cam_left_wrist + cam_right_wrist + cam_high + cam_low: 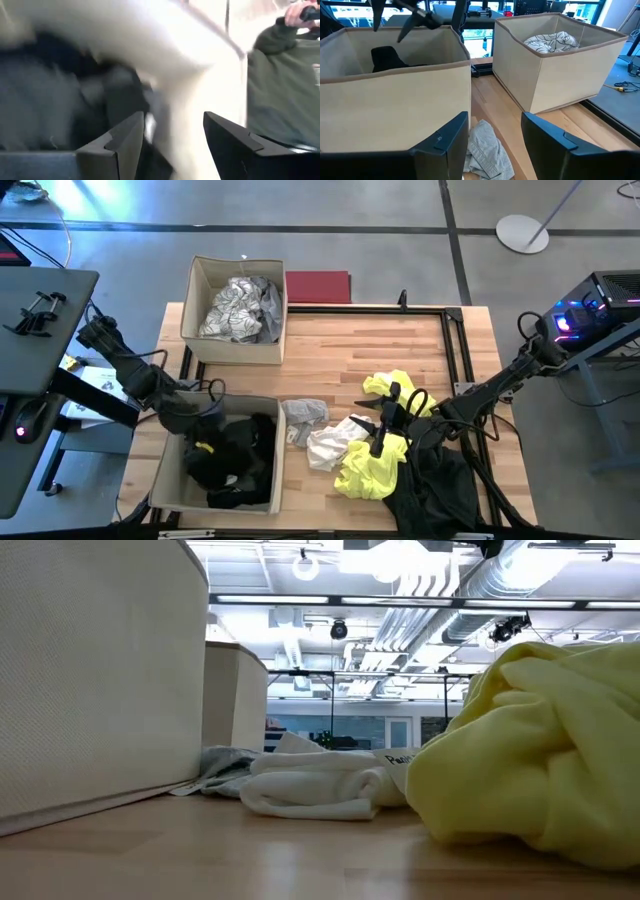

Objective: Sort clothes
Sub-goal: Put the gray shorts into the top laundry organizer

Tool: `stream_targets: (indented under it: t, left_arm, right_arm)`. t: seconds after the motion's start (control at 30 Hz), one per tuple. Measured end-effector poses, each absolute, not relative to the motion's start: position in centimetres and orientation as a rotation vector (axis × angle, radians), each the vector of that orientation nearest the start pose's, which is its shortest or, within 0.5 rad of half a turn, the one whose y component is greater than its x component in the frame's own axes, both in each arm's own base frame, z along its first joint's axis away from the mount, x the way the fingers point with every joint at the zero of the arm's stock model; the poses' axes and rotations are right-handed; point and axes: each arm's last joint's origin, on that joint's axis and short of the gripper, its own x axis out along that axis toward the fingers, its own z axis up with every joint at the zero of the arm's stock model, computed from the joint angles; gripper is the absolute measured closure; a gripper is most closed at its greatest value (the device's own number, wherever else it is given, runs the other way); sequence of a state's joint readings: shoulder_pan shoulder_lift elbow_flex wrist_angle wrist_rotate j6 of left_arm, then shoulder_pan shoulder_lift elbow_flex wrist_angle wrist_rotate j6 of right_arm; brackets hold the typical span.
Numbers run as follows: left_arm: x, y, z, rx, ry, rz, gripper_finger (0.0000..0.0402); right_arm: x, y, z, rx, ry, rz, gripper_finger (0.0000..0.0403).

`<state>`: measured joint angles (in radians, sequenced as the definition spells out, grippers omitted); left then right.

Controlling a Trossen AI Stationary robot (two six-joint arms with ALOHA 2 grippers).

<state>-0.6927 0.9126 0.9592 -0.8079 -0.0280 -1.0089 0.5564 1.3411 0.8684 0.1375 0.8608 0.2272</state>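
Observation:
The clothes are spread out. Dark garments (240, 460) lie in the near beige box (165, 480), and white and grey ones (240, 310) in the far box (195, 300). On the table lie a grey garment (303, 417), a white one (330, 445), a neon yellow one (375, 465) and a black one (435, 490). My left gripper (210, 412) hangs open above the near box's middle; its wrist view (172, 145) is blurred. My right gripper (385, 420) stands open above the yellow garment, pointing at the boxes, with the grey garment (485, 150) below its fingers.
A flat dark red rectangle (318, 286) lies beside the far box. A black frame rail (455, 360) runs along the table's right side. Bare wood shows between the far box and the rail. A person in a green sleeve (280, 90) shows beyond the table.

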Motion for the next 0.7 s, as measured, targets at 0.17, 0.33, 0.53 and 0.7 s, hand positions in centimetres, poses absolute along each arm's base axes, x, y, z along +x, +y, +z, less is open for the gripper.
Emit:
stream_targets:
  t: [0.17,0.33,0.53,0.7]
  left_arm:
    - [14.5,-10.7,31.9,-0.351,0.702,-0.062,0.0202]
    - [17.1,-11.6,32.1,-0.106,0.47,0.092,0.0202]
    - [21.6,-15.1,31.7,0.197,0.279,0.023,0.0202]
    - [25.3,-17.1,30.0,0.326,0.169,0.047,0.0202]
  right_arm:
    - [25.5,13.3,27.4,0.005,0.22,-0.328,0.0231]
    - [25.5,13.3,26.9,0.0,0.274,-0.29,0.0231]
    - [27.3,13.2,24.5,0.003,0.375,-0.177,0.0231]
    - [30.9,11.8,21.2,-0.031,0.401,-0.147,0.0216]
